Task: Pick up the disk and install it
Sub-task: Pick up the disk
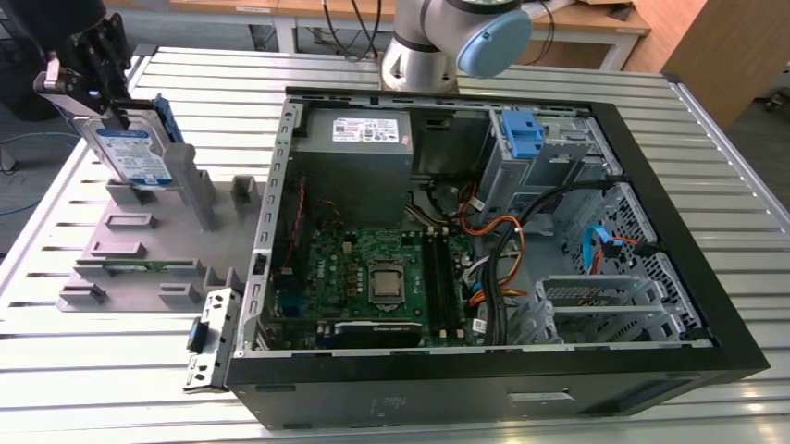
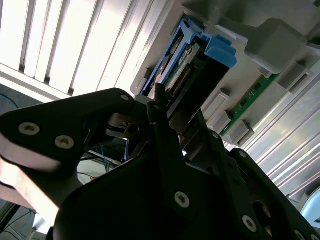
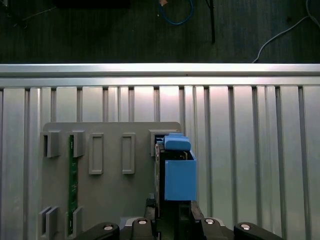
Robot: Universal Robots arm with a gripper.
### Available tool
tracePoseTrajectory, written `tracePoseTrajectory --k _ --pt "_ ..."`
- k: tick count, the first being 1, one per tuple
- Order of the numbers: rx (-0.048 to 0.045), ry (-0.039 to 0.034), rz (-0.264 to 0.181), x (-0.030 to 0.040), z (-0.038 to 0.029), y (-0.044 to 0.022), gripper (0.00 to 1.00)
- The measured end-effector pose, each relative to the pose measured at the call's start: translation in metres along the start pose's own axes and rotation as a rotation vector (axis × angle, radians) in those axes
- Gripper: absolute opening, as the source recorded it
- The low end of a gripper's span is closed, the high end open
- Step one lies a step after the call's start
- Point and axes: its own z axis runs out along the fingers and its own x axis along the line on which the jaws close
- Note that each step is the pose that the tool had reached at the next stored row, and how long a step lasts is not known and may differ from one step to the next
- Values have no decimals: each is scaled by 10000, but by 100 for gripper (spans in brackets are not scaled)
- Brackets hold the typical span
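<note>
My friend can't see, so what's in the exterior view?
A black robot gripper sits at the top of an upright silver-grey hard drive in a blue carrier, standing on a grey slotted holder beside an open black computer case.

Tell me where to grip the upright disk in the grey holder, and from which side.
Grip the disk by its free upper edge, coming straight down from above and closing onto its two flat faces. It stands on edge with its lower part seated in the grey holder, so the top is likely the easiest hold.
</note>
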Motion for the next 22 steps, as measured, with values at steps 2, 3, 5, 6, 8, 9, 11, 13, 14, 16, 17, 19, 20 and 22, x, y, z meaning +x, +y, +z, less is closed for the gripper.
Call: tracePoseTrajectory --k 2,3,5,6,8,9,11,13,14,16,17,19,20,22 --pt "4 -2 0 -2 -35 1 35" --pt "3 -1 0 -4 -59 2 35" --pt "3 -2 0 -7 -110 4 35" --pt "4 -2 0 -8 -135 5 35" --pt "3 -1 0 -11 -190 7 35" --pt "3 -2 0 -13 -221 8 35" --pt "4 -2 0 -17 -289 10 35" --pt "3 -2 0 -21 -356 13 35" --pt "4 -2 0 -23 -385 14 35" --pt "4 -2 0 -25 -415 15 35" --pt "5 -3 0 -25 -414 15 35" --pt "4 -2 0 -25 -417 15 35" --pt "4 -2 0 -25 -418 15 35" --pt "3 -2 0 -25 -419 15 35"
